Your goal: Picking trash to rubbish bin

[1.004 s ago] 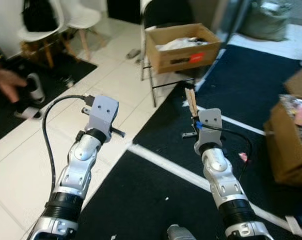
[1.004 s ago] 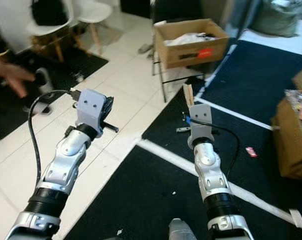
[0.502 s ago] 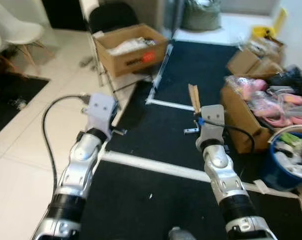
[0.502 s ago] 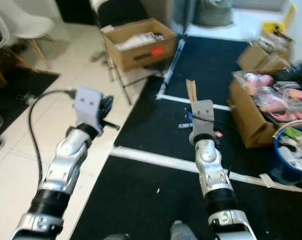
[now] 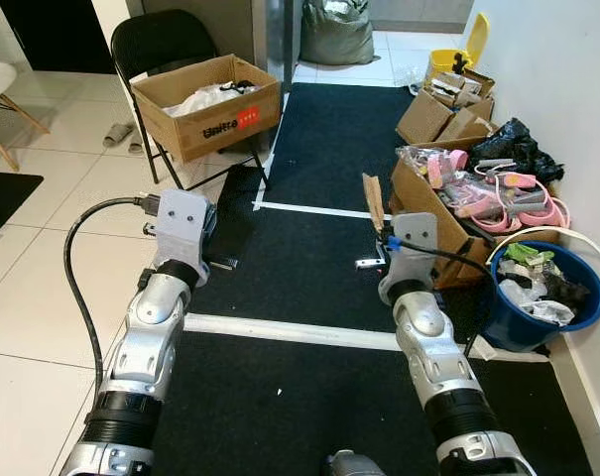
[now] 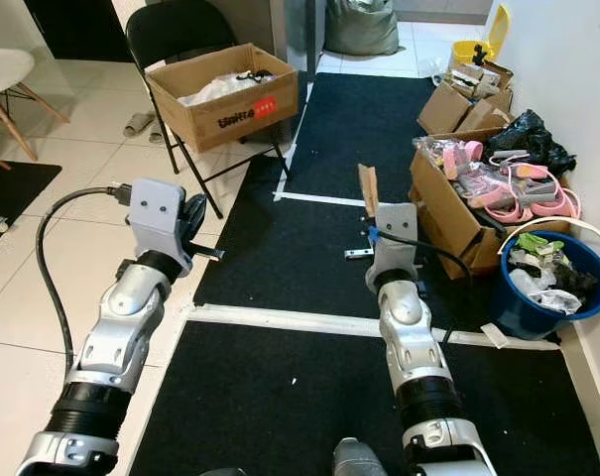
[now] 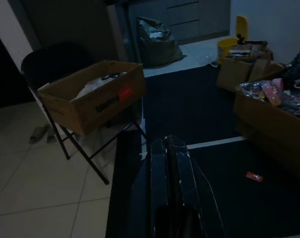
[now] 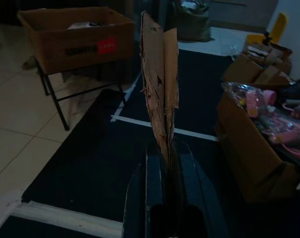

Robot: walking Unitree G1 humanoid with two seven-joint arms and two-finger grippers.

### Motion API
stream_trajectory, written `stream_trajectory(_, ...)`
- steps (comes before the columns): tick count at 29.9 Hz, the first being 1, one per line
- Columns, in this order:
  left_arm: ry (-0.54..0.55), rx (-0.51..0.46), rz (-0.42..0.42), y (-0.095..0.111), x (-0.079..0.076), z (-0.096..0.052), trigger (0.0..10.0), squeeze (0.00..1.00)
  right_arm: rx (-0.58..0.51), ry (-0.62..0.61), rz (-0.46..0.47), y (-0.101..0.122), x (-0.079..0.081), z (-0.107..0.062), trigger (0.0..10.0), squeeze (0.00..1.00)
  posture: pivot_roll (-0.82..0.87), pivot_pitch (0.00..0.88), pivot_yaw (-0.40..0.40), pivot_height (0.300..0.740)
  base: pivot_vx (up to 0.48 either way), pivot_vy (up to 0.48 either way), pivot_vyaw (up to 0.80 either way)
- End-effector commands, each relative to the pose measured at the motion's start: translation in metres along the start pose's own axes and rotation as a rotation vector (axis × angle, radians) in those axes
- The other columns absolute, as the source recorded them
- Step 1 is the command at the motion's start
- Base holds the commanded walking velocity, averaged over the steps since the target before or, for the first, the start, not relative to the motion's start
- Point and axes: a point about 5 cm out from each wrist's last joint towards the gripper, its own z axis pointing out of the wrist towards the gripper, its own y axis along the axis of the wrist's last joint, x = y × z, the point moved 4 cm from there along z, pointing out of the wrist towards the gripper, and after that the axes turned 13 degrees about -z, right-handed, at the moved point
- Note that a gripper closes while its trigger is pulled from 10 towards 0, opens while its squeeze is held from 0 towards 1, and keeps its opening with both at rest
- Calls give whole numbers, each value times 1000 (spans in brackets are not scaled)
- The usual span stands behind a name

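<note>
Right pincer [image 8: 165, 163] is clamped on a cardboard scrap [image 8: 159, 84] sticking straight out past its tips. Looks light and floppy, so gripping the bottom edge works. Left pincer [image 7: 170, 163] is closed on nothing.

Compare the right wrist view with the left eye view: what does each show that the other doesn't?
Right wrist view alone: the torn, layered edge of the cardboard scrap pinched between the right end effector fingers. Left eye view alone: the blue rubbish bin by the wall and the left end effector. Both: the cardboard box on the folding chair and the black mat.
</note>
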Motion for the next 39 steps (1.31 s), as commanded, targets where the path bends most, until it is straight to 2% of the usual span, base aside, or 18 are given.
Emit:
stream_trajectory(1,32,13,-8,-5,4,-3,10000,0,19,11,3,-3,1,1,10000,0,75,7,18,740,311,0,0)
stream_trajectory(27,50,11,-10,-7,3,-5,10000,0,48,42,-22,-11,0,4,10000,0,69,9,-6,740,331,0,0)
stream_trajectory(39,46,17,-5,-8,3,-6,10000,0,71,37,-22,-17,-1,2,10000,0,72,16,-4,740,331,0,-748)
